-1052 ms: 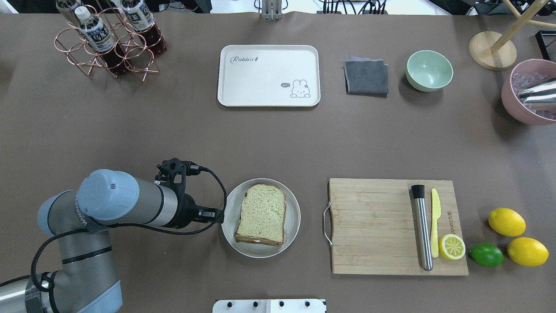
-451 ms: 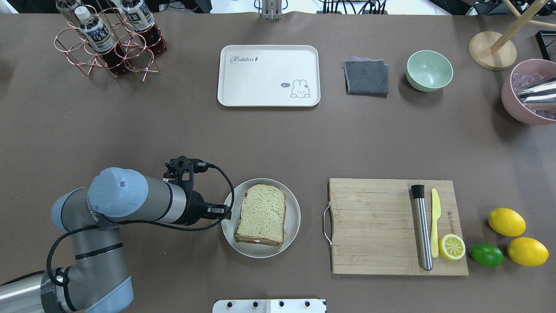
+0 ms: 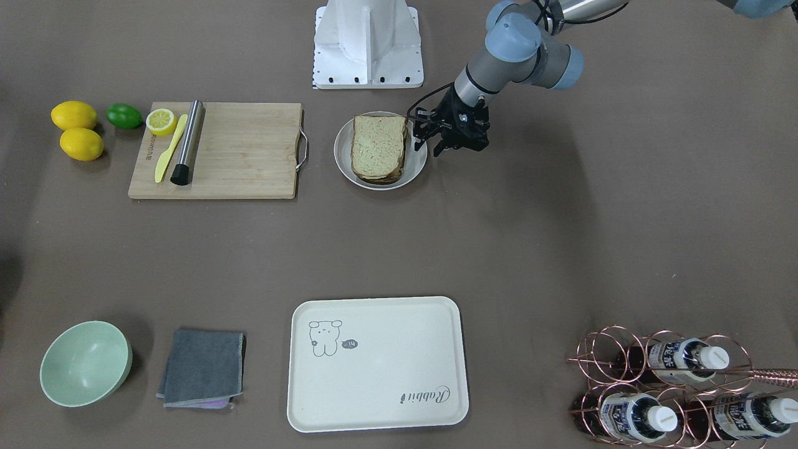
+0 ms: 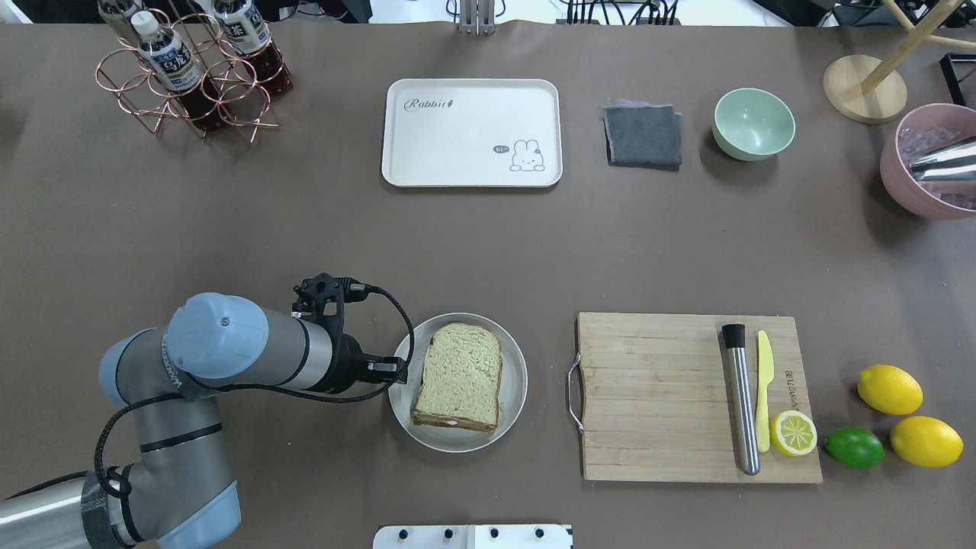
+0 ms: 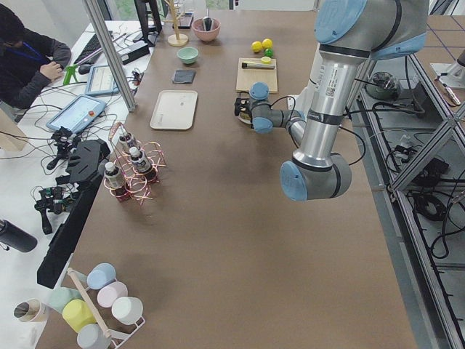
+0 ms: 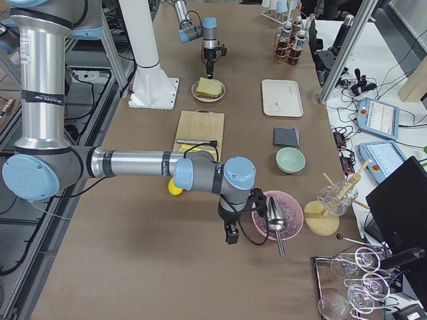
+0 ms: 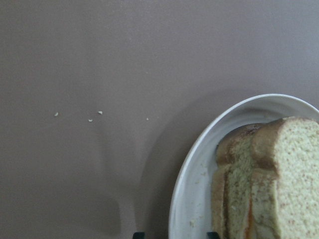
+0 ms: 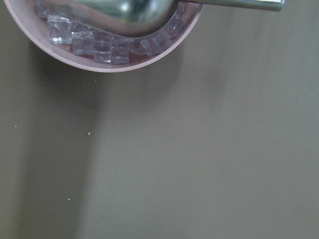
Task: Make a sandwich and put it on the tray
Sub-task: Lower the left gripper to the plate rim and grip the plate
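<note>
The sandwich (image 4: 457,376) is two stacked tan bread slices with a white and orange streak of egg between them. It lies on a round pale grey plate (image 4: 517,381) and also shows in the front view (image 3: 377,148) and the left wrist view (image 7: 271,184). My left gripper (image 4: 392,370) is open and low at the plate's left rim. Its fingertips (image 7: 138,234) stand either side of the rim. The cream tray (image 4: 465,145) sits empty at the far middle. My right gripper (image 6: 230,235) hangs beside the pink bowl; I cannot tell if it is open.
A wooden cutting board (image 4: 656,396) right of the plate carries a metal muddler, a yellow knife and a lemon half. Lemons and a lime (image 4: 854,447) lie beyond it. A bottle rack (image 4: 191,76), grey cloth (image 4: 643,136), green bowl (image 4: 753,123) and pink ice bowl (image 4: 915,183) line the far side.
My left arm has moved right, bringing the gripper up to the plate's left rim. The sandwich and plate have not moved.
</note>
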